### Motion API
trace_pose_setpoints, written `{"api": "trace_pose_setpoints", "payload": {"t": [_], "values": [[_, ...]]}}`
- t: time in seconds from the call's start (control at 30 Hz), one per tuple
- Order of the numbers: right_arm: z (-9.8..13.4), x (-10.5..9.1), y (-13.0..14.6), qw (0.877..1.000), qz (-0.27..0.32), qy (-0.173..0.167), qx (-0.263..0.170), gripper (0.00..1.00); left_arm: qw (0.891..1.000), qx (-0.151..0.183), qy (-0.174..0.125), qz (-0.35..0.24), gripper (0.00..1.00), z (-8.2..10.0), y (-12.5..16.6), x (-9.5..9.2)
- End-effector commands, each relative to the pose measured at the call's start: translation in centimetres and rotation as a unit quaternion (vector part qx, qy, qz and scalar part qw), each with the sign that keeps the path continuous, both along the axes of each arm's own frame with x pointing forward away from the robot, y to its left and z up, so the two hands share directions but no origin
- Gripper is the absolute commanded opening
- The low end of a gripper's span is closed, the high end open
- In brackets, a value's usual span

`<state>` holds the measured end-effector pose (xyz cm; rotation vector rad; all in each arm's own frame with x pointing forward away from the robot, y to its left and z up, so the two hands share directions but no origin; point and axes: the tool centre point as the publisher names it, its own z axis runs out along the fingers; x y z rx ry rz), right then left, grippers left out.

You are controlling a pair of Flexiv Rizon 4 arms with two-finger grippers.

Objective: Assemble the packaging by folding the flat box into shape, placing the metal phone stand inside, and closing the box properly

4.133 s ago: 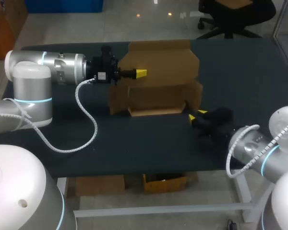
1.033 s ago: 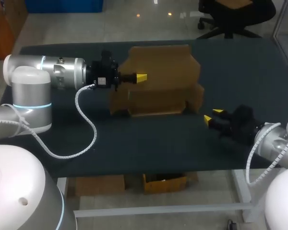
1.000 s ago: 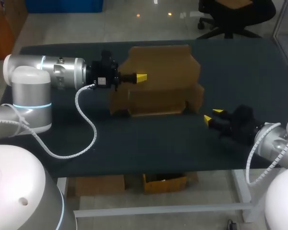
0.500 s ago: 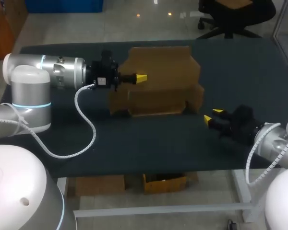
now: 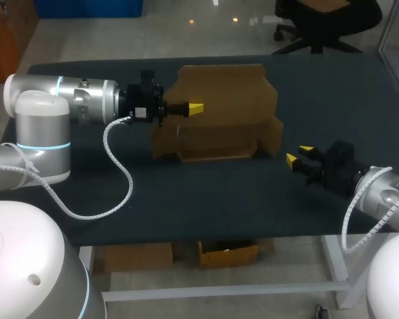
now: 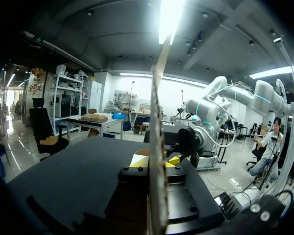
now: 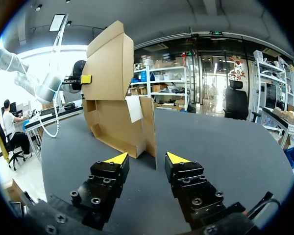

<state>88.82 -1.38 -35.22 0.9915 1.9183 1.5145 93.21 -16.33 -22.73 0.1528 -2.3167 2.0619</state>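
A dark table [image 5: 206, 199] carries a half-formed cardboard box [image 5: 216, 136] a little beyond its middle, seen from the head view. The left arm [image 5: 66, 100] comes in level above the tabletop from the left side, a white coiled cable [image 5: 120, 166] looping down from its wrist to the table. The box's shallow lower part rests on the table with low walls raised along its front and sides, while its tall panel [image 5: 226, 90] stands upright behind.

The right arm [image 5: 379, 199] enters from the near right corner and lies low over the table. The left gripper [image 5: 195, 107] is clamped on the tall panel near that panel's left edge; in the left wrist view the cardboard's thin edge [image 6: 158, 122] runs straight up between the left gripper's [image 6: 157, 160] two yellow tips, one pressed against each face.

The right gripper [image 5: 298, 154] sits just off the box's right front corner without touching it, its fingers spread apart with nothing between them. From the right wrist view, the right gripper [image 7: 147, 157] points at the box [image 7: 112, 122], whose nearest side wall stands ahead of the gap between the fingers.
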Motion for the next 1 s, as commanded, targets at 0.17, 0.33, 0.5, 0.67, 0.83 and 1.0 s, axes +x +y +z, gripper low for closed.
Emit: {"api": "trace_pose_setpoints", "payload": {"t": [0.17, 0.33, 0.5, 0.67, 0.83, 1.0], "values": [[-0.48, 1.61, 0.35, 1.0, 0.015, -0.002, 0.006, 0.45, 1.0, 0.001, 0.001, -0.001, 0.0, -0.3, 0.04, -0.02], [-0.51, 1.88, 0.41, 1.0, 0.019, -0.002, 0.007, 0.45, 1.0, 0.001, 0.001, -0.001, 0.0, -0.3, 0.04, -0.02], [-0.6, 1.77, 0.44, 1.0, 0.02, -0.003, 0.009, 0.45, 1.0, 0.001, 0.001, -0.001, 0.0, -0.3, 0.04, -0.02], [-0.92, 1.57, 0.29, 1.0, 0.019, -0.001, 0.012, 0.45, 1.0, 0.002, 0.001, -0.002, 0.0, -0.2, -0.04, 0.24], [-1.0, 1.59, 0.3, 1.0, 0.019, 0.001, 0.012, 0.45, 1.0, 0.005, 0.003, -0.002, 0.0, -0.13, 0.01, 0.69], [-1.06, 1.65, 0.41, 1.0, 0.02, 0.002, 0.012, 0.45, 1.0, 0.008, 0.005, 0.001, 0.0, -0.21, 0.14, 0.95]]}}
